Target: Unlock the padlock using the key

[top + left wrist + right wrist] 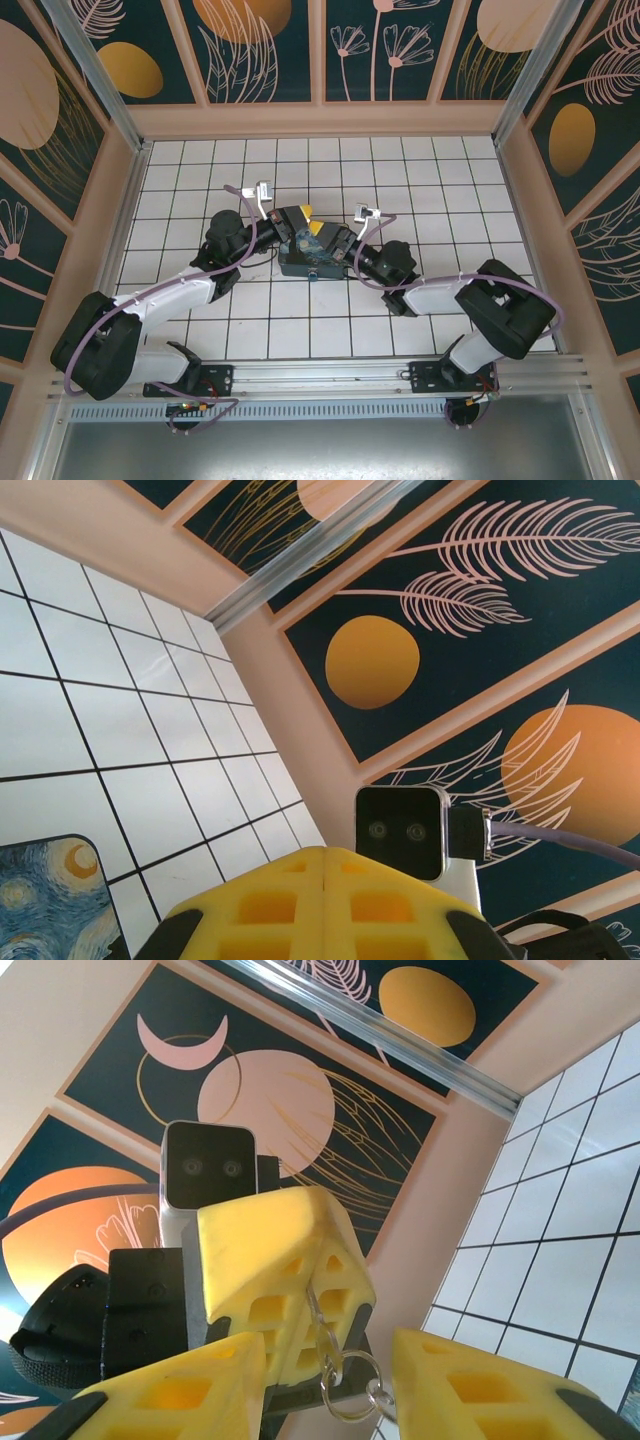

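Painted leaf-and-moon walls enclose a white tiled worktop (190, 180), where both arms meet above a starry box (45, 900). The left jaws are pressed fully together, and a short string of rings (340, 1375) hangs from their seam. The right jaws stand partly open on either side of the lowest ring, gripping nothing. The padlock and key are too small or hidden to make out; they are probably at that string. The step looks like taking hold of the key. Next, the right jaws should pinch it squarely without tugging the rings.
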### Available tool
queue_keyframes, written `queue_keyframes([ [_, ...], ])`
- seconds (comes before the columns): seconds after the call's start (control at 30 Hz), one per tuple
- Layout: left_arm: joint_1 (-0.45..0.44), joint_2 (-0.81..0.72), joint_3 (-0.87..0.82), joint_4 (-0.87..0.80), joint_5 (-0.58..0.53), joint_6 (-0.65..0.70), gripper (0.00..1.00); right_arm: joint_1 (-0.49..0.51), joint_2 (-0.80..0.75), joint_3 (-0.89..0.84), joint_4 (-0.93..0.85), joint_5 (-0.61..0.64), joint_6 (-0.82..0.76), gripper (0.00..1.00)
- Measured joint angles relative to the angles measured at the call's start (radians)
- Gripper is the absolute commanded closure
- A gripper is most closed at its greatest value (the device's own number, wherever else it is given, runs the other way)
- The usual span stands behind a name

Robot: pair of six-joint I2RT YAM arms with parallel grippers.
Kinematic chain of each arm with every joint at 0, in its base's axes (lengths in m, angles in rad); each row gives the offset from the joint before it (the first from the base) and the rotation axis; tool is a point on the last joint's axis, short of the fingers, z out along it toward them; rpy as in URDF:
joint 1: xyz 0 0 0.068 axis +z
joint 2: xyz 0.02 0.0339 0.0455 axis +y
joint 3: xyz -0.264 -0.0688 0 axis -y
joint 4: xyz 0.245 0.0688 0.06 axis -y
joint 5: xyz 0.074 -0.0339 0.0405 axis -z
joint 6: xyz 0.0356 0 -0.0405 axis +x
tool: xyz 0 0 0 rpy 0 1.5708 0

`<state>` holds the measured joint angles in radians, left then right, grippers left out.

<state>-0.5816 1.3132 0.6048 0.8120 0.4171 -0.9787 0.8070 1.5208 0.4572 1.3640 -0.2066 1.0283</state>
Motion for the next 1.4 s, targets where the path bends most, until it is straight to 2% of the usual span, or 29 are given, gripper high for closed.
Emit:
queue_keyframes([
  [0.7,0.000,0.000,0.000,0.000,-0.008,0.000,1.00,0.006,0.014,0.014,0.002,-0.003,0.003,0.79],
  [0.77,0.000,0.000,0.000,0.000,-0.008,0.000,1.00,0.006,0.014,0.014,0.003,-0.003,0.003,0.82],
  [0.97,0.001,0.000,0.000,0.001,-0.011,0.000,1.00,0.006,0.014,0.014,0.003,0.000,0.007,1.00],
  [1.27,0.001,0.000,0.000,0.001,-0.011,0.000,1.00,0.006,0.014,0.014,0.002,0.000,0.007,1.00],
  [1.4,0.001,-0.004,0.000,-0.022,-0.019,-0.002,0.64,0.006,0.001,0.014,-0.029,0.001,0.007,1.00],
])
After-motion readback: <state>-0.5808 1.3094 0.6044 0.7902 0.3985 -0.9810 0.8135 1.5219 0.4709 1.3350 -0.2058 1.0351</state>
